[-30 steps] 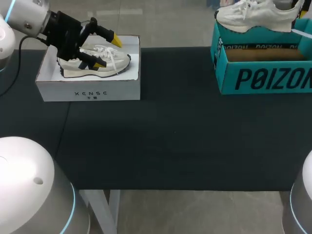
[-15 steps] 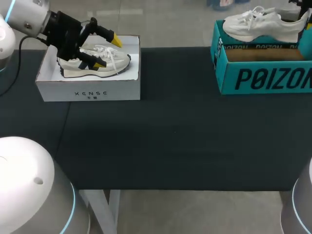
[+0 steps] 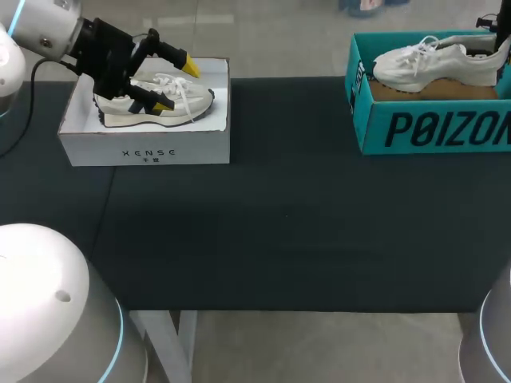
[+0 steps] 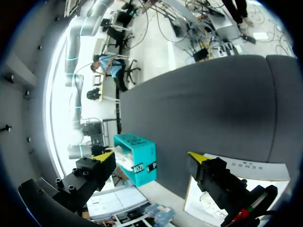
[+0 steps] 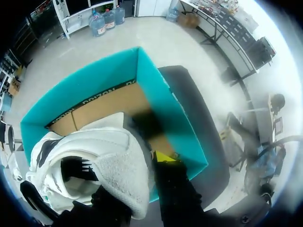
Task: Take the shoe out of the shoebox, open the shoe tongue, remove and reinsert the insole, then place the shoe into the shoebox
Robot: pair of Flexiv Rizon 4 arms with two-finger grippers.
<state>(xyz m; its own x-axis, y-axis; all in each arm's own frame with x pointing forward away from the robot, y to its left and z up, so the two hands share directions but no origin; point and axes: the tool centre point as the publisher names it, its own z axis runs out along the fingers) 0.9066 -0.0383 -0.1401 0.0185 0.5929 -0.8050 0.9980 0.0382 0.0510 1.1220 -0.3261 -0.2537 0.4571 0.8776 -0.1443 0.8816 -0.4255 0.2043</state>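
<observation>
Right tool (image 5: pixel 147 163) narrow, clamped on the heel collar of the white shoe (image 3: pixel 435 64). One yellow-tipped finger shows against the outside of the heel in the wrist view; the other is mostly hidden in the shoe's opening. The shoe is inside the walls of the teal shoebox (image 3: pixel 431 128), at the table's (image 3: pixel 287 231) far right. Its long axis runs along the box's long side, with the toe toward my left and the heel at my tool. Key relation: the sole lies directly over the box's brown cardboard floor, toe near the left end wall, no part hanging over the rim. I cannot tell whether the sole already touches the floor. Judged step: final placement, a short straight descent and then release. My right arm is on the job. Left tool (image 3: pixel 176 85) is well apart, fingers wide, hovering over a second shoe (image 3: pixel 192 104) in a white shoebox (image 3: pixel 148 148). Materials: soft pale upper with loose laces, fleecy lining at the heel, thick lugged sole. The collar is pliant and may deform under the pinch. The box is stiff thin card, smooth outside, matte kraft inside. The table surface is dark cloth.
</observation>
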